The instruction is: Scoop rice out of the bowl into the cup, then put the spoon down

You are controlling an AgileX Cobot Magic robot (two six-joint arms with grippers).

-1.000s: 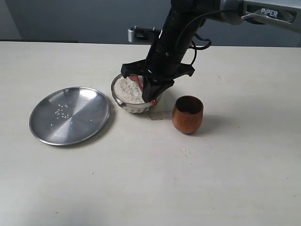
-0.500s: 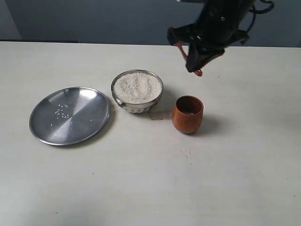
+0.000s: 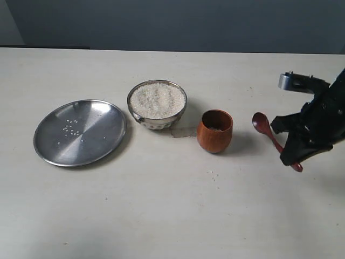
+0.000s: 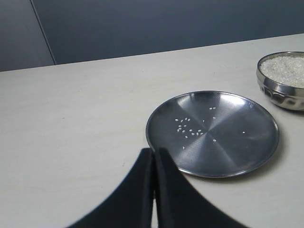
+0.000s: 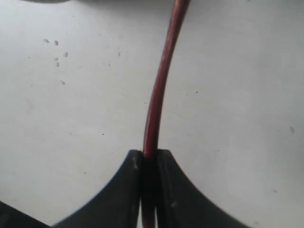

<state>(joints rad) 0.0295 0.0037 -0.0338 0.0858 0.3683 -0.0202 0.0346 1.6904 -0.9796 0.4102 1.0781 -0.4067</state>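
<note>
On my left wrist camera the left fingers [image 4: 148,166] are pressed flat together with nothing between them, poised above the pale tabletop [image 3: 161,216] just short of the plate [image 4: 212,133]. That arm does not show in the exterior view.

From the exterior camera, the shallow steel plate [image 3: 80,132] lies farthest left, with a small scatter of loose grains [image 3: 70,128] on it. To its right, close to the plate's rim but apart from it, stands the bowl [image 3: 157,120], upright and filled nearly to the brim with the rice [image 3: 158,100]. Right of the bowl, and a little nearer the camera, sits the wooden cup [image 3: 214,132], upright and clear of the bowl. A few stray grains [image 3: 214,174] dot the tabletop in front of the cup.

Further right is the spoon [image 3: 263,125], its round head near the cup but not touching it, and its handle slanting away to the right. I cannot tell whether the head rests on the tabletop or sits just over it. At the far right the right fingers [image 3: 291,154] are clenched on the end of the handle. The right wrist camera confirms it: both fingers [image 5: 134,164] are squeezed against the thin red-brown handle [image 5: 159,85], which runs straight out from between them over the tabletop.
</note>
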